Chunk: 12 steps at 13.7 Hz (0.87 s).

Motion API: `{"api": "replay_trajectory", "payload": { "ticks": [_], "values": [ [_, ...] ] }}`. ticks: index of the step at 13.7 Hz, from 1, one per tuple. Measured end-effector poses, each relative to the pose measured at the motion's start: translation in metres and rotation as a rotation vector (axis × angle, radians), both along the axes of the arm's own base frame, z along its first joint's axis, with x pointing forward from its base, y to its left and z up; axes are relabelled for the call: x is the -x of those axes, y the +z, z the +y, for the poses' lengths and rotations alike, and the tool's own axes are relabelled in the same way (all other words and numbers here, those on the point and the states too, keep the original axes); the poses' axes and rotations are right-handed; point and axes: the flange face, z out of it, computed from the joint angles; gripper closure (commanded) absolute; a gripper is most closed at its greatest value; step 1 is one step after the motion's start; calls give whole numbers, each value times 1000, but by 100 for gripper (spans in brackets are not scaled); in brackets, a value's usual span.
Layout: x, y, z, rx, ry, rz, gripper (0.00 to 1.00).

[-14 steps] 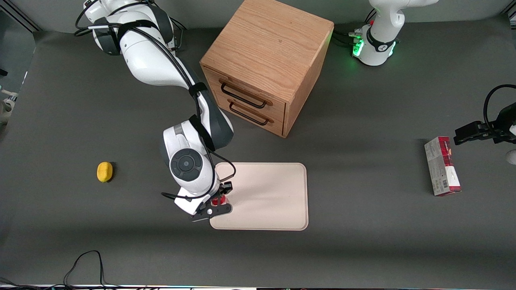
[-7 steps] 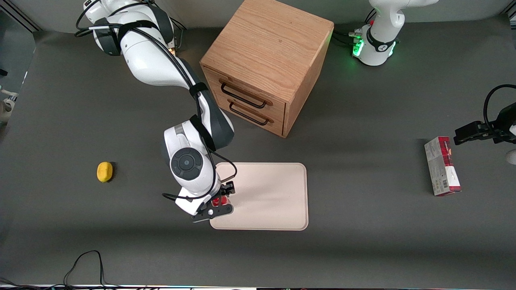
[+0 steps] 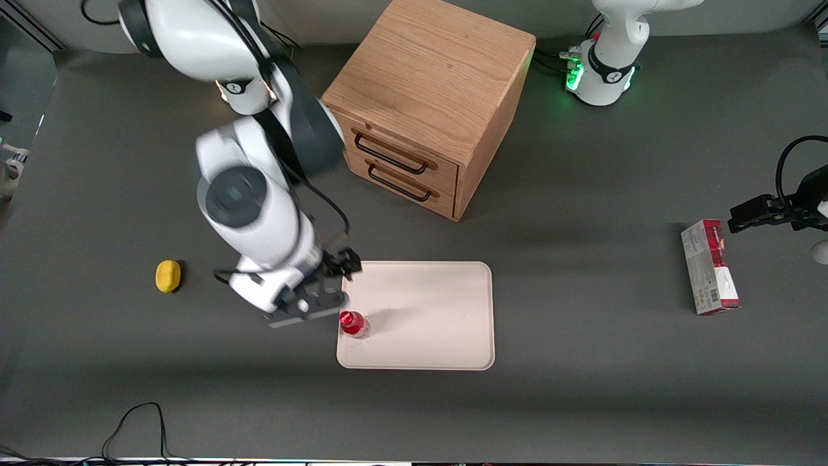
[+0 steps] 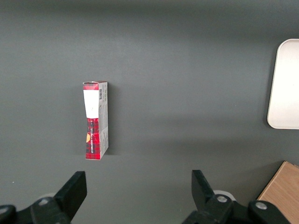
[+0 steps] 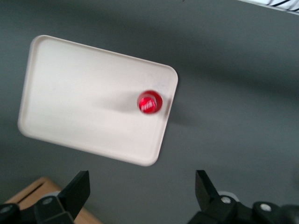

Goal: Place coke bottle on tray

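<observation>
The coke bottle (image 3: 354, 323) stands upright on the cream-white tray (image 3: 433, 323), in the tray's corner nearest the front camera at the working arm's end. From above it shows its red cap (image 5: 149, 102) on the tray (image 5: 84, 102). My gripper (image 3: 323, 285) is open and empty, raised high above the table beside the tray's edge, farther from the front camera than the bottle. Its two black fingers (image 5: 77, 191) stand wide apart with only grey table between them.
A wooden drawer cabinet (image 3: 427, 103) with two closed drawers stands farther from the front camera than the tray. A yellow lemon (image 3: 168, 276) lies toward the working arm's end. A red-and-grey carton (image 3: 709, 266) lies toward the parked arm's end (image 4: 96, 120).
My gripper let go of the coke bottle, which now stands free on the tray. The arm rose and drew away from the front camera, off the tray's corner.
</observation>
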Motion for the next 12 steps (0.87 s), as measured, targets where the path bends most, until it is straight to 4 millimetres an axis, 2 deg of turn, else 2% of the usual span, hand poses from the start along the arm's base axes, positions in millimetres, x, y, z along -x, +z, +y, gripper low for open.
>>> {"api": "replay_trajectory", "payload": {
  "ticks": [2,4,6,9,10,12],
  "values": [
    [27,61,-27,3,-14,24,0],
    [41,97,-69,9,-62,54,0],
    [39,106,-131,-13,-144,78,0],
    [42,100,-238,-66,-240,91,0],
    [50,98,-263,-67,-250,92,0],
    [67,98,-289,-60,-229,82,0]
  ]
}}
